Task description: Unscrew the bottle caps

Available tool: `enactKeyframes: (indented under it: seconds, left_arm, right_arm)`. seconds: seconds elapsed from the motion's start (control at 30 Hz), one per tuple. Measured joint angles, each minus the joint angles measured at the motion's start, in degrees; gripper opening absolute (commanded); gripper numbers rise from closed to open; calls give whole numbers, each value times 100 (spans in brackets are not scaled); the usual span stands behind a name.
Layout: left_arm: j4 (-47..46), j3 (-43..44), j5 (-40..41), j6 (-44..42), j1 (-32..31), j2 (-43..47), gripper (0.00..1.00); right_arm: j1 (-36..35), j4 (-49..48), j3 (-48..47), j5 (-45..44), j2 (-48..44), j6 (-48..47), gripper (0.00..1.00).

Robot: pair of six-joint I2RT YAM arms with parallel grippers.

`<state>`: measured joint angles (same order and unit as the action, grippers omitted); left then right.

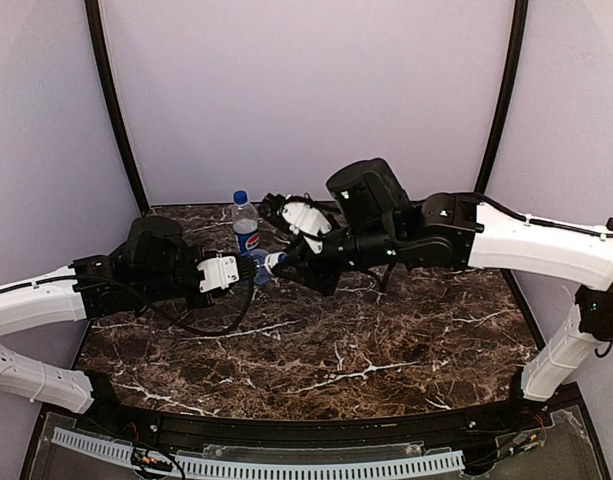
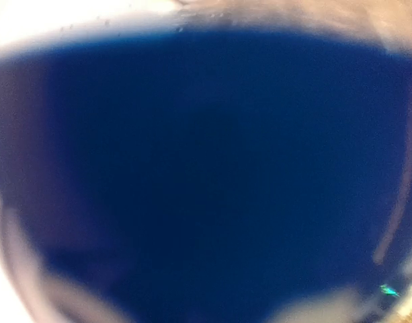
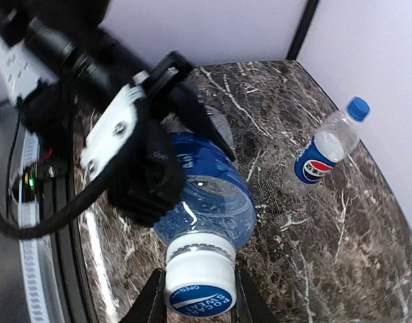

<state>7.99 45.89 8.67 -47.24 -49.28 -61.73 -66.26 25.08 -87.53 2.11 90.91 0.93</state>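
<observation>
Entry: banded bottle (image 3: pixel 209 195) held sideways over the marble table (image 1: pixel 386 350), cap end clamped; hazards at the twist.
Left gripper (image 1: pixel 241 268) is clamped round the bottle's body, and the soft wall may buckle and spin with the turn. The Pepsi bottle (image 3: pixel 324 149) stands apart, capped, within reach of a stray swing. Right gripper (image 3: pixel 197 299) is closed on the white cap (image 3: pixel 199 279); its fingers may slip on the ribs, or the loosened cap may drop.

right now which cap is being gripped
The white-sided cap with the blue printed top, clamped by the right end effector; the Pepsi bottle's plain blue cap stands untouched.
</observation>
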Motion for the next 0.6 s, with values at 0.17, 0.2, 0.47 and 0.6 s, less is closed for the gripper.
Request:
enactKeyframes:
  seconds: [0.17,0.2,0.47,0.6]
  left_arm:
    - [973,-2,-857,-407,-48,46,26]
    - [1134,-26,-1016,-494,-66,42,26]
    - [1628,-61,-1429,-581,-39,37,26]
    - [1519,-125,-1316,-422,-37,72,30]
  right_arm:
    - [-800,17,883,-522,-398,-2815,0]
    - [-931,-83,1102,-586,-501,-3340,0]
    - [-1419,-601,1827,-955,-892,-5974,0]
    - [-1325,-944,1829,-1099,-1108,-5958,0]
